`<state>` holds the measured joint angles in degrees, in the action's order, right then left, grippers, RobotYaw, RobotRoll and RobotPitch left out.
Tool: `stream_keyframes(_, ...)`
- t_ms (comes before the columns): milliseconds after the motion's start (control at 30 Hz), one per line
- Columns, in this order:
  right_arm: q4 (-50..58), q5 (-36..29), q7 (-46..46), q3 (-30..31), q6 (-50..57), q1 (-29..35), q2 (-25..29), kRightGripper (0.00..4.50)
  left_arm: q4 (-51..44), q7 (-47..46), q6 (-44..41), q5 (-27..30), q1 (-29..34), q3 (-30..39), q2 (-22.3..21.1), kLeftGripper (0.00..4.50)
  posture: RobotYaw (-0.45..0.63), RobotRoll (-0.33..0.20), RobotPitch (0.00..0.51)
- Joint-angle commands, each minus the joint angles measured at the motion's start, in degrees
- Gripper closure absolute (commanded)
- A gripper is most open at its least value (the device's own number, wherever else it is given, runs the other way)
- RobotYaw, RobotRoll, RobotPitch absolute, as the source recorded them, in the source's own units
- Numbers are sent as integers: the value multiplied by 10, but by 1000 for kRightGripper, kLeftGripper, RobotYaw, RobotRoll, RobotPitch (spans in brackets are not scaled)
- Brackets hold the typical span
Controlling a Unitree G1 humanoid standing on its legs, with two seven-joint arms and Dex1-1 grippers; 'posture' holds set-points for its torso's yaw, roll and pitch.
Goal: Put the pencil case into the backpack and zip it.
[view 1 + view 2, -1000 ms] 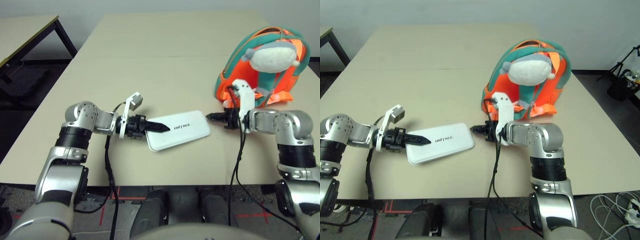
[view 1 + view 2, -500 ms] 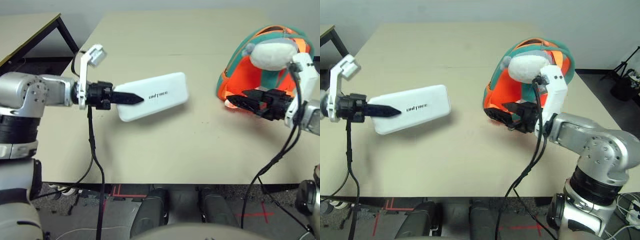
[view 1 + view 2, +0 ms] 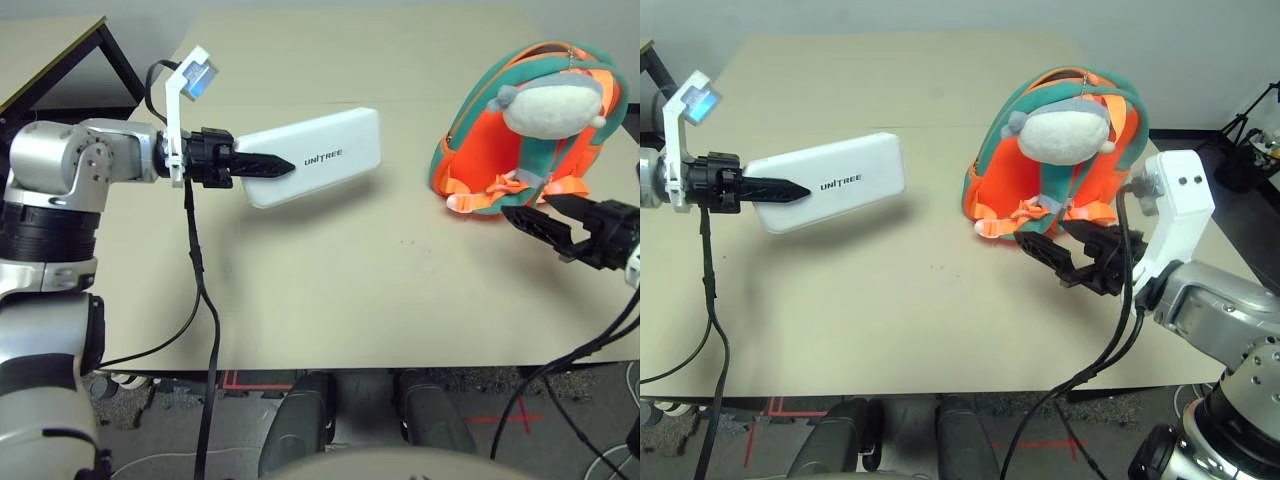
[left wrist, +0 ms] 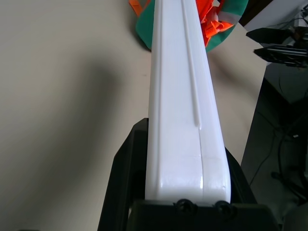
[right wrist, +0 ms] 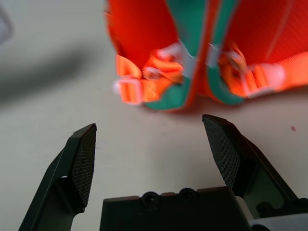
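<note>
My left gripper (image 3: pixel 276 165) is shut on one short end of the white pencil case (image 3: pixel 325 155) and holds it upright on its long edge in the air above the table's left half, its "UNITREE" lettering facing me. In the left wrist view the case (image 4: pixel 180 96) runs edge-on between the black fingers (image 4: pixel 122 173). The orange backpack (image 3: pixel 998 172), trimmed in teal, stands upright at the right with its plush figure (image 3: pixel 1065 135) facing me. In front of its lower straps and buckles (image 5: pixel 144 79) my right gripper (image 3: pixel 1062 245) hovers open, gripping nothing.
The beige table (image 3: pixel 350 290) has bare surface between the case and the backpack. Its front edge lies just below my arms. A second table (image 3: pixel 50 50) stands at the far left. A black stand and cables (image 3: pixel 1260 130) sit on the floor to the right.
The left gripper has lifted the pencil case off the table and carried it up and to the left. The right gripper has opened wide and drawn back from the backpack's base.
</note>
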<state>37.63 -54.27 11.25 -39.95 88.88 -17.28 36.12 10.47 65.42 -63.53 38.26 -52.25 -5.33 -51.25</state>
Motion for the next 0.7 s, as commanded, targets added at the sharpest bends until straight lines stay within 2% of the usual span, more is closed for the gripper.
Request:
stream_keyframes(33, -18, 32, -11, -5, -37, 1, 0, 0, -2, 10, 8, -8, 2, 2, 5, 3083, -141, 0, 165)
stream_keyframes(267, -94, 107, -15, 54, -169, -10, -15, 0, -12, 4, 0, -5, 9, 12, 14, 3083, -113, 0, 172)
stream_keyframes(467, -122, 106, -10, 83, -188, -41, -18, 0, -29, -7, -23, 5, 19, 27, 10, 3083, -90, 0, 182)
stream_keyframes(700, -168, 138, -8, 127, -241, -77, -24, 0, -39, -19, -39, 10, 29, 42, 15, 3083, -66, 0, 183)
